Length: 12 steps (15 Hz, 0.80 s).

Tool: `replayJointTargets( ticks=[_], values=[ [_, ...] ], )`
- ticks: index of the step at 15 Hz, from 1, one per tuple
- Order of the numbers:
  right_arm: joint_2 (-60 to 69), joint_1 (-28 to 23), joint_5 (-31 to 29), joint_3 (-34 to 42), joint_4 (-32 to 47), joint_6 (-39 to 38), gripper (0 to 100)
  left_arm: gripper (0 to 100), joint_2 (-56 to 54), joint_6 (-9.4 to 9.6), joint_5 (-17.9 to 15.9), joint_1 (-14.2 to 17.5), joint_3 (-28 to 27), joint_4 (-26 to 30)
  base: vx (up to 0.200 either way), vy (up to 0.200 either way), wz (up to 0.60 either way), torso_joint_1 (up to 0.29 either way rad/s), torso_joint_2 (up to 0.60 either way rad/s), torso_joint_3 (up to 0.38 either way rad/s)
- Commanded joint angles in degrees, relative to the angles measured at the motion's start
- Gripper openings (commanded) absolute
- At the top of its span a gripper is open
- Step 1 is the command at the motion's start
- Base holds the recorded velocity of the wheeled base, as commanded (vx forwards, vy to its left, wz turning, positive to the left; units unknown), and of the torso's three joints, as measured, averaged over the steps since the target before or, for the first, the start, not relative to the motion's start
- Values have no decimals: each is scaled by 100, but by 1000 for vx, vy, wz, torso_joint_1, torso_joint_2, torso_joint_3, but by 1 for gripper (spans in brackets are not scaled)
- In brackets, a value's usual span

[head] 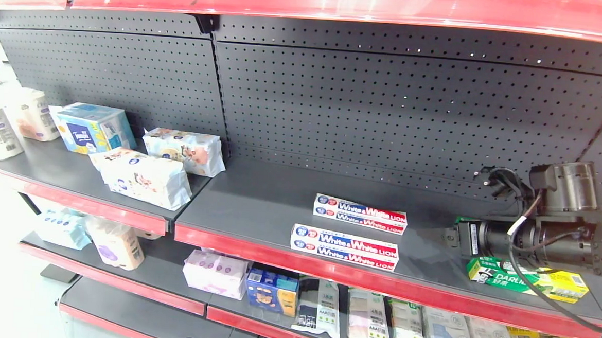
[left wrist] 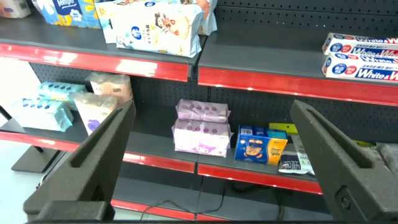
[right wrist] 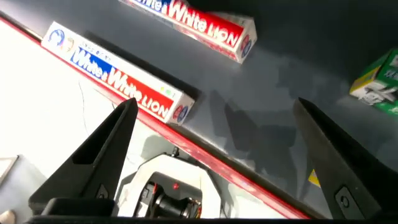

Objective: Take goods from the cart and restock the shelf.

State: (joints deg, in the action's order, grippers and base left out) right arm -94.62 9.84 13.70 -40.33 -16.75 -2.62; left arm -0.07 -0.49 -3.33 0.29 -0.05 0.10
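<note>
— While you stand at the shelf (head: 258, 203), what are you holding?
— Nothing: my right tool (right wrist: 214, 106) spreads wide above it; my left tool (left wrist: 212, 106) is wide and empty too.
— And the goods?
— Two toothpaste boxes (head: 344, 247) lie mid-frame, two green boxes (head: 491, 274) lower right.

Two red, white and blue toothpaste boxes (head: 360, 214) are lying on the upper shelf (head: 258, 203), and two green toothpaste boxes are sitting off to the right. Further left I am counting three soft tissue packs: one blue pack (head: 94, 127) and two white patterned packs (head: 143, 178). Past those, two pale wrapped bundles (head: 31, 113) are standing. On the lower shelf (head: 135, 288), two purple packs (left wrist: 202, 127) are sitting stacked, one blue carton (left wrist: 252, 143) is standing beside them, and at least five flat packets (head: 368, 322) are lining up to the right.
</note>
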Motion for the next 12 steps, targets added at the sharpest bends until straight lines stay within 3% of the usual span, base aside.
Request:
replayJointTargets(
  ticks=[1, 7, 12],
  values=[
    [-21, 132, 10, 324, -267, 7, 100, 100, 7, -4, -1, 6, 5, -1, 0, 0, 0, 0, 0, 0],
    [164, 396, 1, 965, -461, 25, 100, 100, 7, -4, -1, 6, -4, -1, 0, 0, 0, 0, 0, 0],
    [-425, -26, -43, 482, -461, -46, 100, 100, 7, -4, -1, 6, -4, -1, 0, 0, 0, 0, 0, 0]
  ],
)
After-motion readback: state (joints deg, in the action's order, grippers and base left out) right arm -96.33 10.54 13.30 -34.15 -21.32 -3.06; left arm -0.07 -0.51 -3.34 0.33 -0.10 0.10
